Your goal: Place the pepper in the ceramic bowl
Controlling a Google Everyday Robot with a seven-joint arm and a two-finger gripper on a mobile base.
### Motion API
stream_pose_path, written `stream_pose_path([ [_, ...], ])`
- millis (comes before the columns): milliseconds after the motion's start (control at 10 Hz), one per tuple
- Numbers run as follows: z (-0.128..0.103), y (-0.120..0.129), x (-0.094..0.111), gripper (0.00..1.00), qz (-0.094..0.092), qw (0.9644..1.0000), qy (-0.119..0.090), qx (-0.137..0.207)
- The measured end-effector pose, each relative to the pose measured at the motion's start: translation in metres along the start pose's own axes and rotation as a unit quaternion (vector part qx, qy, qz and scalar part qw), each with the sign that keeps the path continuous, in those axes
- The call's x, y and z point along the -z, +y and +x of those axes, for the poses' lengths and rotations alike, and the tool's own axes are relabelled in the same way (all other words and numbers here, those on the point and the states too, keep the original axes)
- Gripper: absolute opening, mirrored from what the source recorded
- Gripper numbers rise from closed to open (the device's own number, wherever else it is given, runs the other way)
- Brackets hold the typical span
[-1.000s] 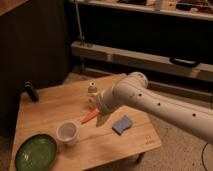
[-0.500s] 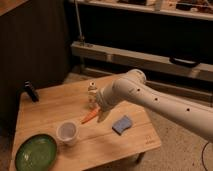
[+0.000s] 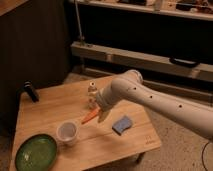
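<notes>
Wood table (image 3: 45, 112) — gripper (image 3: 103, 113) w/ jaws apart, by pepper (image 3: 89, 118)

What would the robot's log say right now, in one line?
gripper: open, right beside pepper | pepper: lying on table | ceramic bowl: empty

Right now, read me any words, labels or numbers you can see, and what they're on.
No readable text anywhere.
Small bottle: any label is too blurred to read.
Ceramic bowl, pepper, white cup, blue sponge: no text shows.
Gripper, open, close over the pepper: no marking shows.
</notes>
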Motion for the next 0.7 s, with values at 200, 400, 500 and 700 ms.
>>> stream_pose_path([
  [200,0.006,0.0,-0.03,0.8,-0.024,0.9993,-0.017,0.021],
  [400,0.006,-0.003,-0.054,0.8,-0.051,0.9972,-0.031,0.045],
  [500,0.008,-0.003,-0.066,0.8,-0.065,0.996,-0.03,0.053],
  [700,0.017,-0.002,-0.085,0.8,-0.086,0.9942,-0.026,0.058],
])
